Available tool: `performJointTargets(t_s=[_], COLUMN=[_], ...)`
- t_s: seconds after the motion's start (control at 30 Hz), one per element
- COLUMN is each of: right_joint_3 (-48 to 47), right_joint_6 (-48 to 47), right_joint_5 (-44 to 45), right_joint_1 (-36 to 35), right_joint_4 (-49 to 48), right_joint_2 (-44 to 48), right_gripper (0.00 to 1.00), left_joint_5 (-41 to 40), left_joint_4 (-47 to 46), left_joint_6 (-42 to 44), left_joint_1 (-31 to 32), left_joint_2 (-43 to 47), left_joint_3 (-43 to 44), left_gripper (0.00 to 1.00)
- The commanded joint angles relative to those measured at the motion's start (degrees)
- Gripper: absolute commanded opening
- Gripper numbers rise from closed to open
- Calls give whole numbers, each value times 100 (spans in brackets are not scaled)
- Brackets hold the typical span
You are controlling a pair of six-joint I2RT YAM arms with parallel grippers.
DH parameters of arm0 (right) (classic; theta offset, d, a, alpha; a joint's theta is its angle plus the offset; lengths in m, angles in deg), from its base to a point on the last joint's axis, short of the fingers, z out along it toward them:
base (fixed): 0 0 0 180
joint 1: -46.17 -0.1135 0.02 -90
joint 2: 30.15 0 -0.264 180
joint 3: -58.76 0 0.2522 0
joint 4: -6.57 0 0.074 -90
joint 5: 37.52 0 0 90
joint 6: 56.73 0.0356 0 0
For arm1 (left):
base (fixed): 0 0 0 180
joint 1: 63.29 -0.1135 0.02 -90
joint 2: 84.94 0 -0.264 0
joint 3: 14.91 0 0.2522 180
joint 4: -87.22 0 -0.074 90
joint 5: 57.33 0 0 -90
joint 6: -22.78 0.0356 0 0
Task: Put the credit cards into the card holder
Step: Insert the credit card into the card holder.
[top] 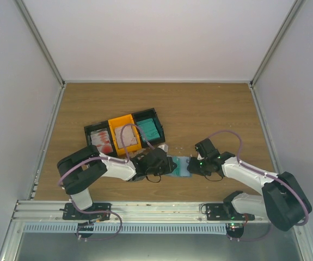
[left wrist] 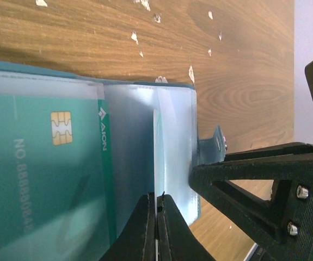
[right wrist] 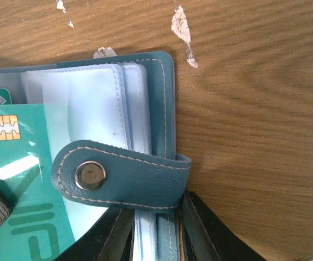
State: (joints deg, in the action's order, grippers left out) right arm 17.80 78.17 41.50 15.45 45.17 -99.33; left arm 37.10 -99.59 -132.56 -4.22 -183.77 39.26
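Teal card point(left wrist: 42, 179) lies across the open card holder point(right wrist: 164, 98). Left end effector point(left wrist: 156, 200) pinches a clear sleeve point(left wrist: 167, 147) apart for loading. Right end effector point(right wrist: 156, 239) straddles the cover's edge.

The left arm point(top: 118, 167) rises from its base, folds its elbow out toward 9 o'clock, and then stretches the forearm low toward 3 o'clock. The left gripper point(top: 170, 165) has its two fingers point(left wrist: 142, 234) pressed flat together, with only a thin clear sleeve of the card holder point(left wrist: 172, 136) pinched between them. The right arm point(top: 243, 173) folds its elbow out toward 3 o'clock, then reaches its forearm toward 10 o'clock, with the wrist bent down. The right gripper point(top: 191, 166) faces the left one, almost tip to tip. Its jaws stand apart, one on each side of the holder's edge. Whether they really press on it, I cannot tell from the wrist view.
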Motion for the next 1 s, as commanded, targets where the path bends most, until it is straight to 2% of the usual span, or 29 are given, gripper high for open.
performJointTargets(t_s=[0.0,0.97], right_joint_3=[288,385], right_joint_6=[84,135], right_joint_5=[-93,-283], right_joint_1=[22,10], right_joint_4=[263,95], right_joint_2=[-149,-135], right_gripper=[25,24], left_joint_5=[-594,-140], left_joint_4=[-490,-1034], left_joint_6=[-109,-526], left_joint_1=[73,197], left_joint_2=[-1,-551], left_joint_3=[-151,-95], left_gripper=[0,0])
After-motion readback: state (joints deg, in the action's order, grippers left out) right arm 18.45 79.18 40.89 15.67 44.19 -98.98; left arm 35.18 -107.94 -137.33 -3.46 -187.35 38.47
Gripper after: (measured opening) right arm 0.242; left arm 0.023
